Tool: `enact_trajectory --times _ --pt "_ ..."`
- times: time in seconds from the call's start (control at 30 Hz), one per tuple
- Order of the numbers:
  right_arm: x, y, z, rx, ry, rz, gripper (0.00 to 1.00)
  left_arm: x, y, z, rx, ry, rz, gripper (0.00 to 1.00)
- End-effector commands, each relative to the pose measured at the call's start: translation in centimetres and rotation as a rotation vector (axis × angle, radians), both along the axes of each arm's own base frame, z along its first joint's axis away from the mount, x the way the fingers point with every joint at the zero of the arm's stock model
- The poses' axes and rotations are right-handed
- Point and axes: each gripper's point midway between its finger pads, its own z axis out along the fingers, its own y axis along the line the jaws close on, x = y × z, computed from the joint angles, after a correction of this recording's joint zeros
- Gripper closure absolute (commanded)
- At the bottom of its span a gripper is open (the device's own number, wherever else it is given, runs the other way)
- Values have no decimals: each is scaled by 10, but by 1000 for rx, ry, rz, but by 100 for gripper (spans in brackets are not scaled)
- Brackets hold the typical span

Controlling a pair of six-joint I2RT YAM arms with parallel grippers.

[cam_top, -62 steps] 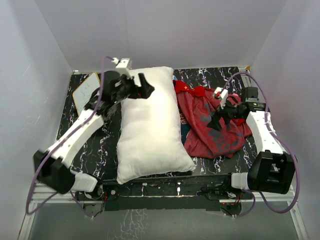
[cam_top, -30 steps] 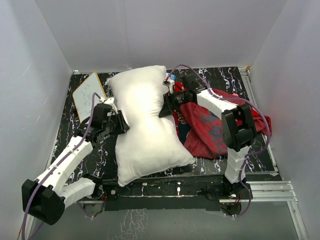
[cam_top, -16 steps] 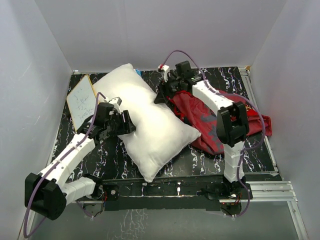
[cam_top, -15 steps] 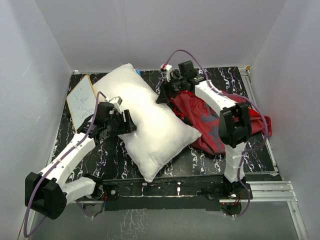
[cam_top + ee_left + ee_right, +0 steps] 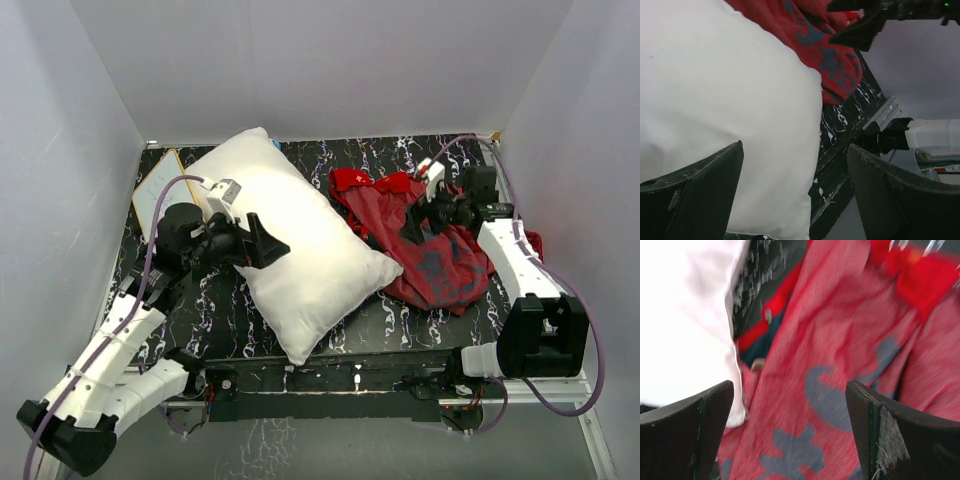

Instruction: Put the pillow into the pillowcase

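On the table (image 5: 400, 160) the pillow (image 5: 310, 250) lies slantwise and bare, its right corner touching the crumpled pillowcase (image 5: 440, 255) heaped beside it; none of it is inside yet. The step in hand looks like finding the sack's mouth. The right pincer (image 5: 409, 228), spread wide and empty above the red cloth, should pinch a single layer at the hem and lift, not a bunch of folds. The left pincer (image 5: 268, 243), likewise spread and empty over the pillow's middle, would do better gripping a pointed corner to lead it in. Where the opening lies cannot be made out among the folds, the pillow's corner seems to overlie a little of the cloth, and the small board (image 5: 158, 190) is partly hidden behind the left arm
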Motion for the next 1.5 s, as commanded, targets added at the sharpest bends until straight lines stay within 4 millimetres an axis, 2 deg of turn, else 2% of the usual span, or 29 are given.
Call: enact_trajectory --times 0.0,0.07,0.1,0.2,0.3,0.4,0.6,0.73,0.8,0.87,0.9,0.93,0.97,1.0,1.07,1.17,1.27,1.37,1.47 --pt "-24 -25 -47 -120 79 -58 5 -33 -43 17 15 -48 -177 17" --pt "-34 -27 -55 -133 93 -66 8 -48 -72 9 122 -95 -240 17" --pt "-41 -27 -61 -137 108 -65 9 -52 -88 -1 203 -115 -270 16" --pt "-59 -24 -71 -139 152 -31 11 -57 -114 -20 462 -259 -301 12" --pt "-77 -14 -84 -98 218 35 15 -40 -122 -41 710 -447 -320 4" --pt "-83 -8 -97 -63 280 61 19 -21 -129 -56 837 -569 -347 3" --pt "-79 -2 -114 -36 353 81 28 -3 -160 -93 996 -638 -459 3" --pt "-76 -7 -129 -80 396 62 39 17 -155 -122 1174 -639 -410 3" --pt "-74 -14 -133 -113 400 40 50 27 -148 -136 1259 -631 -373 13" --pt "-68 -25 -131 -142 384 5 72 33 -145 -144 1278 -603 -358 32" --pt "-64 -33 -128 -152 370 -23 83 36 -145 -144 1261 -580 -350 53" --pt "-58 -47 -123 -165 352 -65 89 42 -145 -141 1229 -555 -326 77" --pt "-52 -62 -115 -172 326 -107 92 46 -145 -135 1187 -535 -300 96" --pt "-46 -80 -107 -173 300 -158 92 51 -147 -123 1134 -526 -273 100" --pt "-37 -119 -88 -183 241 -254 92 59 -152 -97 1010 -520 -216 100" --pt "-37 -169 -65 -201 187 -350 92 72 -156 -56 782 -497 -148 100" --pt "-42 -204 -55 -235 167 -402 92 82 -153 -28 614 -463 -112 100" --pt "-45 -224 -53 -272 165 -435 92 86 -150 -20 538 -438 -101 100" --pt "-42 -237 -48 -298 155 -472 92 89 -146 -30 533 -392 -83 100"
